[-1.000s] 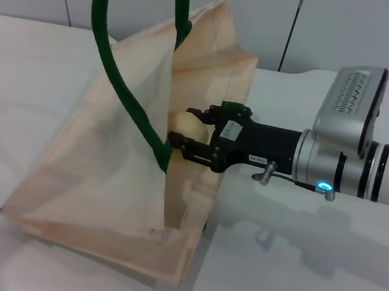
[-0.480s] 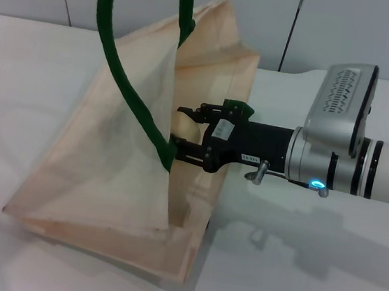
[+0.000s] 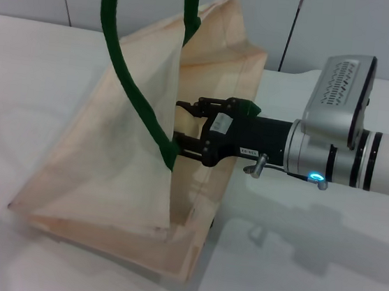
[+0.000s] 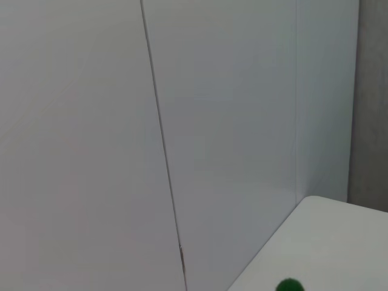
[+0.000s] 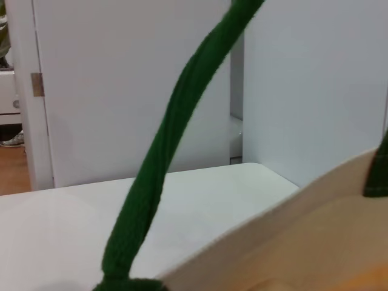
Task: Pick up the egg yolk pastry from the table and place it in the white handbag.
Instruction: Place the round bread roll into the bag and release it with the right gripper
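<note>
Now right hand inside white handbag mouth, pastry between its fingers (grip state unclear)

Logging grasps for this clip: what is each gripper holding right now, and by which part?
The left gripper most likely holds the handbag by its green handle; whether the right one is gripping anything cannot be told. The right gripper reaches into the handbag mouth, its fingertips hidden behind the green handle; a pastry shows between its fingers. The left gripper is out of view.
</note>
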Controlling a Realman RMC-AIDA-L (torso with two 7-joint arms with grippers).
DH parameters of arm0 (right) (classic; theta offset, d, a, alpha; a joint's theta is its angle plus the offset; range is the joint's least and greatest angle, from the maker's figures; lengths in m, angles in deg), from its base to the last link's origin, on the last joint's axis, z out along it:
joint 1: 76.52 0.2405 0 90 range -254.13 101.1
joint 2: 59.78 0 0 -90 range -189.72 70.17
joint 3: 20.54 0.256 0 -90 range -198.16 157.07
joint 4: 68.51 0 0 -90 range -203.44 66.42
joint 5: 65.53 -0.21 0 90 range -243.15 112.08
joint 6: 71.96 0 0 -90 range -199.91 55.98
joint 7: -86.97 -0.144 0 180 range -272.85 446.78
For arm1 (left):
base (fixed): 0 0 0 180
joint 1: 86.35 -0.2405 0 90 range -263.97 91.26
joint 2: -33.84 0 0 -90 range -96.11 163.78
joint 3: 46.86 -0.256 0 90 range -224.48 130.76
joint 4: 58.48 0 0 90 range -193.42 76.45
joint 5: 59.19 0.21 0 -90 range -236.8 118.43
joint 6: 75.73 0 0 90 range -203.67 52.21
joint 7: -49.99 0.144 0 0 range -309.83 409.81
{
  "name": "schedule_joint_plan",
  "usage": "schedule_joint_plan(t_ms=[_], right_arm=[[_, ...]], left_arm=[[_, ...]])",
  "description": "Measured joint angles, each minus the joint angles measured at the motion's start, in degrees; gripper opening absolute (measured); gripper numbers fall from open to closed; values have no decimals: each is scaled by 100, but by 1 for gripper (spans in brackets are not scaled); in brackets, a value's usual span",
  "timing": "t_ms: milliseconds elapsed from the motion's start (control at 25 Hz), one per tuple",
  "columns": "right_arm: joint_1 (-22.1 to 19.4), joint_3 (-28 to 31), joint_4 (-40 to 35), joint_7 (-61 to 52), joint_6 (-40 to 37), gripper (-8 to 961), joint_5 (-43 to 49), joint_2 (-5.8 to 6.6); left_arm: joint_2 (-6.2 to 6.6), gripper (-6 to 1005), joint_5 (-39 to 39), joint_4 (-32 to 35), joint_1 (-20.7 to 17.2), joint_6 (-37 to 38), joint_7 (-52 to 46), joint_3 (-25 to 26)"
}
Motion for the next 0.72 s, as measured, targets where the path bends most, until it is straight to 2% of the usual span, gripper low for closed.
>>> schedule_joint_plan(t_ms=[520,720], right_arm=[[33,26,-12,-22,-6,729,0,-17],[60,35,-20,-89,-37,844,-4,-17]], left_arm=[[9,158,0,-18,25,9,-18,-21],[9,159,0,-18,38,13,-21,-24]])
